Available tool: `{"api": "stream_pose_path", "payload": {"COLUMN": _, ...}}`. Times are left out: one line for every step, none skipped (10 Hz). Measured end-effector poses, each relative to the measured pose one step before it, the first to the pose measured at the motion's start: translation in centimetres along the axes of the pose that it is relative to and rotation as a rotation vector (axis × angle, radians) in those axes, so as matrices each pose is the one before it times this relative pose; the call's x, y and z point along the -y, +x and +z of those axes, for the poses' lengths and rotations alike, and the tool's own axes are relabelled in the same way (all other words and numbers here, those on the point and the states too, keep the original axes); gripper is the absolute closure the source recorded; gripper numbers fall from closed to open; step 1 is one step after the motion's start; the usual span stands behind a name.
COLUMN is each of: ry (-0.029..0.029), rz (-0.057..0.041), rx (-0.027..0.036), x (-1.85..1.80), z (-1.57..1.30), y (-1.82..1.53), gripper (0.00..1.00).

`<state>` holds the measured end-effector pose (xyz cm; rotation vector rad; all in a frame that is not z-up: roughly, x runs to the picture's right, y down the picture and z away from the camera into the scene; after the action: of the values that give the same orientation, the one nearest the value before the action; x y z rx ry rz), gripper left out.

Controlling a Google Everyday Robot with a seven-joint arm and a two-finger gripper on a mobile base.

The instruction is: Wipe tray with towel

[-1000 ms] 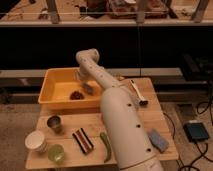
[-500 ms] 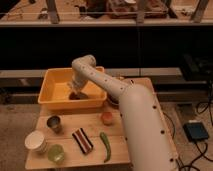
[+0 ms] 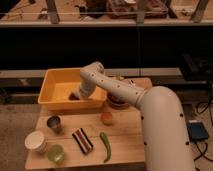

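The yellow tray [image 3: 52, 82] stands at the back left of the wooden table [image 3: 125, 145]. My white arm reaches over the tray's front right wall. My gripper [image 3: 76, 95] is down inside the tray, near its front wall at the middle. A small dark mass [image 3: 73, 96] lies on the tray floor right at the gripper. It may be the towel, but I cannot tell it apart from the gripper. The rest of the tray floor shows bare yellow.
In front of the tray stand a metal cup [image 3: 54, 123], a white cup [image 3: 35, 141] and a green cup [image 3: 56, 153]. A dark striped block [image 3: 82, 140], a green chili [image 3: 105, 146], an orange ball [image 3: 106, 118] and a dark bowl [image 3: 118, 102] lie to the right.
My arm has swung left across the table. The gripper has moved forward inside the tray, towards the front wall.
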<state>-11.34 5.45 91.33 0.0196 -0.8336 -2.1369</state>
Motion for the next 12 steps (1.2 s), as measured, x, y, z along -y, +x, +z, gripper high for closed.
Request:
{"api": "stream_pose_path", "payload": {"ry": -0.01685, "rz": 0.02705, "rx": 0.00779, "x": -1.452, "z": 0.184, "y": -0.277, "gripper": 1.00}}
{"api": "stream_pose_path", "payload": {"ry": -0.02082, "rz": 0.02901, "rx": 0.00915, "x": -1.770, "z": 0.269, "y": 0.183, "gripper": 1.00}}
{"api": "stream_pose_path", "payload": {"ry": -0.02318, "rz": 0.02669, "rx": 0.00596, "x": -1.755, "z": 0.275, "y": 0.757, "gripper": 1.00}}
{"api": "stream_pose_path", "payload": {"ry": -0.01451, "rz": 0.01285, "rx": 0.00290, "x": -1.033, "z": 0.154, "y": 0.868, "gripper": 1.00}}
{"api": "stream_pose_path", "payload": {"ry": -0.02240, "rz": 0.02122, "rx": 0.00084, "x": -1.607, "z": 0.106, "y": 1.928, "gripper": 1.00}}
{"api": "stream_pose_path", "payload": {"ry": -0.01525, "rz": 0.01434, "rx": 0.00142, "x": -1.025, "z": 0.134, "y": 1.690, "gripper": 1.00}}
{"api": "stream_pose_path", "payload": {"ry": -0.00769, "rz": 0.01089, "rx": 0.00159, "x": -0.490, "z": 0.109, "y": 1.176, "gripper": 1.00}}
{"api": "stream_pose_path", "payload": {"ry": -0.00138, "rz": 0.01576, "rx": -0.00301, "x": -0.131, "z": 0.186, "y": 1.848, "gripper": 1.00}}
{"api": "stream_pose_path", "payload": {"ry": 0.00640, "rz": -0.00557, "rx": -0.00477, "x": 0.665, "z": 0.150, "y": 1.786, "gripper": 1.00}}
{"api": "stream_pose_path", "payload": {"ry": 0.00516, "rz": -0.01027, "rx": -0.00571, "x": 0.529, "z": -0.023, "y": 0.979, "gripper": 1.00}}
{"api": "stream_pose_path", "payload": {"ry": 0.01280, "rz": -0.01961, "rx": -0.01105, "x": 1.056, "z": -0.184, "y": 0.793, "gripper": 1.00}}
{"api": "stream_pose_path", "payload": {"ry": 0.01768, "rz": -0.01848, "rx": -0.01236, "x": 1.098, "z": -0.260, "y": 0.268, "gripper": 1.00}}
